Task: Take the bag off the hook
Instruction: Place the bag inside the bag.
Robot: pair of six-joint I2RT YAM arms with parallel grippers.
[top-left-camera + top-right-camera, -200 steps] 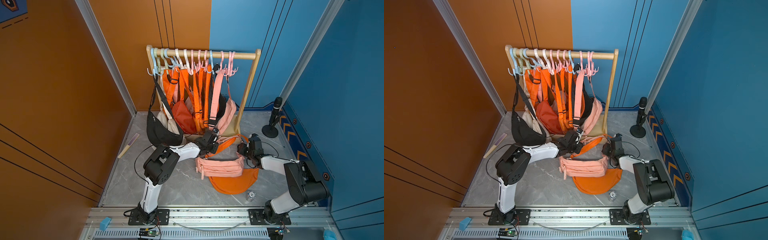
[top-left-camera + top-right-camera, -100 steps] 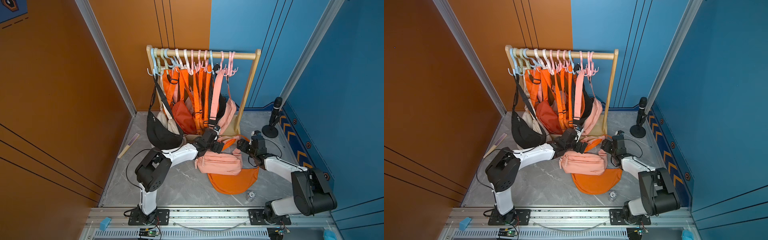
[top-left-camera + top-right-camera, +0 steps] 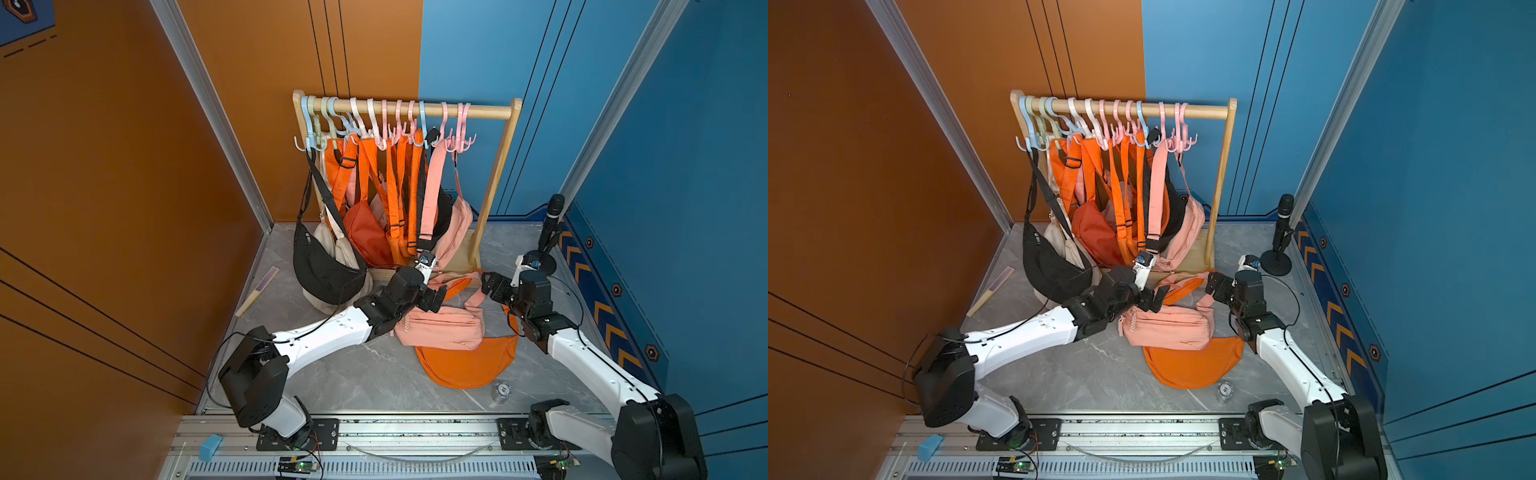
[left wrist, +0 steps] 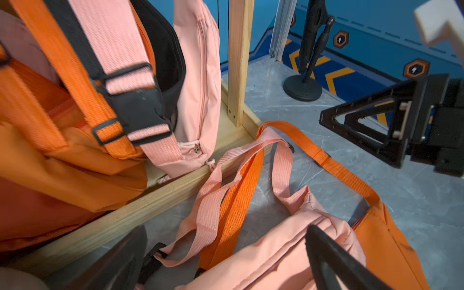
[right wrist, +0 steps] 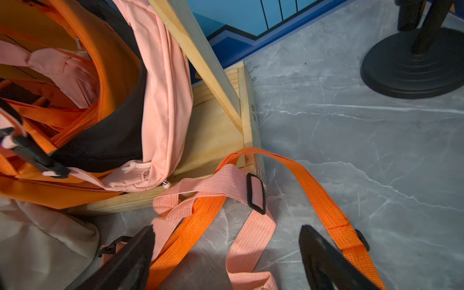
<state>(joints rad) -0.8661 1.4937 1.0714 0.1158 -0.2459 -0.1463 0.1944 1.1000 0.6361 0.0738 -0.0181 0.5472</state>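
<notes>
A pink bag [image 3: 440, 328] [image 3: 1167, 328] lies on the grey floor, partly on top of a flat orange bag [image 3: 465, 365]. Its pink strap [image 4: 211, 200] [image 5: 248, 241] trails loose toward the rack's wooden base, crossed with an orange strap [image 5: 190, 226]. My left gripper [image 3: 434, 297] [image 4: 226, 233] stands open well above the bag, holding nothing. My right gripper [image 3: 492, 286] [image 5: 227, 231] is open above the straps, also holding nothing. The wooden rack [image 3: 490, 112] carries pastel hooks [image 3: 459, 141] with several more bags hanging.
Black [image 3: 324, 270], orange [image 3: 368, 237] and pink [image 3: 457, 228] bags hang low behind both grippers. A microphone stand [image 3: 548, 232] is at the back right. A small bottle [image 3: 500, 390] sits in front of the orange bag; a flat stick [image 3: 257, 291] lies by the left wall.
Both grippers opened and let go of the pink bag, which now rests on the floor. Both grippers rose well up off the bag.
</notes>
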